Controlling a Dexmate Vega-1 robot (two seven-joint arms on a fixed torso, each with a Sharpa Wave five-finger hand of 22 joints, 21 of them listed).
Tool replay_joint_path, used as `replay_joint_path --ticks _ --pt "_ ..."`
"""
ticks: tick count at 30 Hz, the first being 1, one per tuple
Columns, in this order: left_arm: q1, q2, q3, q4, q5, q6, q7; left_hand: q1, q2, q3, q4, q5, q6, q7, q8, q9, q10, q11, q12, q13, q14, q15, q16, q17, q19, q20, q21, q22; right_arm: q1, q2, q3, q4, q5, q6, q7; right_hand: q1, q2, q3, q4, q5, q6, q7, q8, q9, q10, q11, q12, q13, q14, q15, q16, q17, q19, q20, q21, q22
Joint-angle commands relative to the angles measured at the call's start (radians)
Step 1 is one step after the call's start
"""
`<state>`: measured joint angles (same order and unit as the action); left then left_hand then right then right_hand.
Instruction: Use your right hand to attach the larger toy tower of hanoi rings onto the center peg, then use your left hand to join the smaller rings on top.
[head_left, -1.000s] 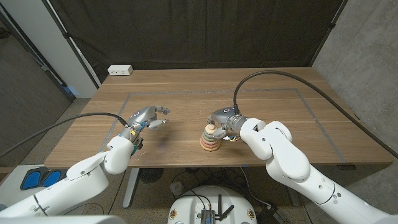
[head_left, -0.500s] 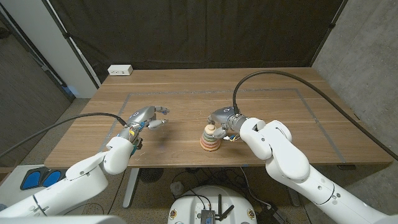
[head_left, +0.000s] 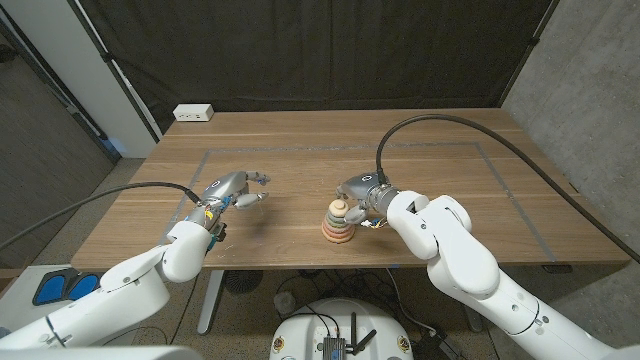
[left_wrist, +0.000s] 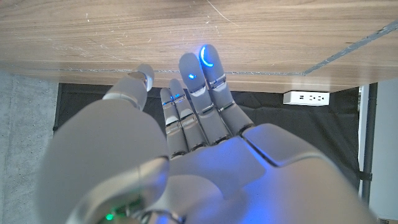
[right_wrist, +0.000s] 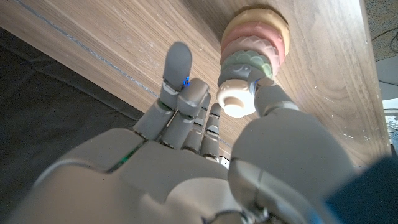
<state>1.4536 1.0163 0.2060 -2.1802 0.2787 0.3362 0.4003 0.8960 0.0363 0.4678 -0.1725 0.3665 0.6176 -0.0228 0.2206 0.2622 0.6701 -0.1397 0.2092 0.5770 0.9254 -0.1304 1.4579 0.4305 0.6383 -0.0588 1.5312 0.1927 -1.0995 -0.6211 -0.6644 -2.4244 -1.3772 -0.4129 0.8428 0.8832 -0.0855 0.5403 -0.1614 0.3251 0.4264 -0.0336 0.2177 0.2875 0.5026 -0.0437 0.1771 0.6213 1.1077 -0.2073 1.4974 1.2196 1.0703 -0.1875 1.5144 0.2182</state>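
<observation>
The toy tower (head_left: 337, 224) stands on the table (head_left: 300, 130) at the near middle, with stacked rings in peach, pink and green on its peg. In the right wrist view the rings (right_wrist: 252, 46) sit under a cream top piece (right_wrist: 236, 99). My right hand (head_left: 360, 192) hovers at the tower's top. Its thumb (right_wrist: 272, 102) lies against the cream piece and the green ring, while its fingers (right_wrist: 180, 87) curl down at the far side of the tower's top and hold nothing. My left hand (head_left: 232, 189) hangs over the table to the tower's left, fingers (left_wrist: 202, 84) spread and holding nothing.
A white power strip (head_left: 194, 113) lies at the table's far left edge and also appears in the left wrist view (left_wrist: 304, 98). Grey tape lines (head_left: 505, 170) mark a rectangle on the wood. Black cables run from both arms.
</observation>
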Motion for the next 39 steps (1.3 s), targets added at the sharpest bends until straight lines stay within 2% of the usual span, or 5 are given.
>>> replay_joint_path --ticks 1,13,18,31,39 --pt "0.044 -0.005 -0.036 -0.022 0.015 -0.003 0.022 0.006 -0.018 -0.001 -0.006 0.000 -0.003 -0.005 -0.007 0.006 -0.006 -0.011 -0.008 0.000 -0.003 -0.089 0.008 0.001 0.007 -0.147 0.004 0.003 -0.079 -0.001 0.059 -0.052 -0.048 -0.031 -0.046 0.012 0.006 0.003 0.001 -0.006 0.025 -0.014 0.012 0.000 0.029 -0.026 0.018 -0.008 -0.002 -0.011 -0.007 -0.002 -0.002 -0.034 -0.003 0.004" --pt "0.087 -0.031 -0.067 -0.060 0.027 0.059 0.025 -0.008 -0.028 -0.010 0.003 -0.002 -0.021 -0.004 -0.013 0.005 -0.028 -0.007 -0.015 -0.002 -0.007 -0.089 0.005 -0.005 0.002 -0.145 0.002 0.003 -0.191 -0.010 0.168 -0.074 0.025 -0.080 -0.187 0.024 0.030 0.014 0.001 -0.010 0.090 -0.019 0.046 0.010 0.074 -0.054 0.031 -0.020 -0.002 -0.011 -0.012 -0.003 -0.003 -0.034 -0.004 0.004" --pt "0.087 -0.048 -0.068 -0.070 0.037 0.070 0.033 -0.011 -0.030 -0.012 0.004 -0.002 -0.024 -0.004 -0.014 0.005 -0.029 -0.008 -0.015 -0.003 -0.007 -0.089 0.005 -0.006 0.001 -0.145 0.001 0.003 -0.239 -0.027 0.213 -0.078 0.072 -0.101 -0.261 0.028 0.037 0.016 0.001 -0.010 0.095 -0.039 0.050 0.013 0.098 -0.065 0.034 -0.026 0.003 -0.011 -0.011 -0.001 -0.002 -0.034 -0.003 0.004" --pt "0.012 -0.101 0.041 -0.111 0.119 0.182 0.048 -0.011 -0.038 -0.016 0.002 -0.001 -0.074 -0.013 -0.027 0.003 -0.091 -0.007 -0.027 -0.011 -0.015 -0.089 0.003 -0.007 -0.010 -0.146 -0.001 0.004 -0.403 -0.107 0.365 -0.055 0.237 -0.137 -0.548 0.035 0.050 0.022 -0.001 -0.008 0.091 -0.039 0.048 0.013 0.111 -0.069 0.033 -0.032 0.013 -0.011 -0.003 0.004 0.001 -0.034 -0.001 0.006" --pt "-0.017 -0.183 0.100 -0.118 0.180 0.252 0.139 -0.015 -0.043 -0.020 0.004 -0.002 -0.094 -0.011 -0.028 0.001 -0.120 -0.003 -0.028 -0.017 -0.029 -0.089 -0.003 -0.010 -0.024 -0.138 -0.004 0.003 -0.474 -0.145 0.483 -0.010 0.413 -0.096 -0.748 0.042 0.059 0.027 -0.002 -0.006 0.092 -0.040 0.048 0.013 0.117 -0.076 0.035 -0.031 0.019 -0.011 0.003 0.007 0.001 -0.034 -0.001 0.005"
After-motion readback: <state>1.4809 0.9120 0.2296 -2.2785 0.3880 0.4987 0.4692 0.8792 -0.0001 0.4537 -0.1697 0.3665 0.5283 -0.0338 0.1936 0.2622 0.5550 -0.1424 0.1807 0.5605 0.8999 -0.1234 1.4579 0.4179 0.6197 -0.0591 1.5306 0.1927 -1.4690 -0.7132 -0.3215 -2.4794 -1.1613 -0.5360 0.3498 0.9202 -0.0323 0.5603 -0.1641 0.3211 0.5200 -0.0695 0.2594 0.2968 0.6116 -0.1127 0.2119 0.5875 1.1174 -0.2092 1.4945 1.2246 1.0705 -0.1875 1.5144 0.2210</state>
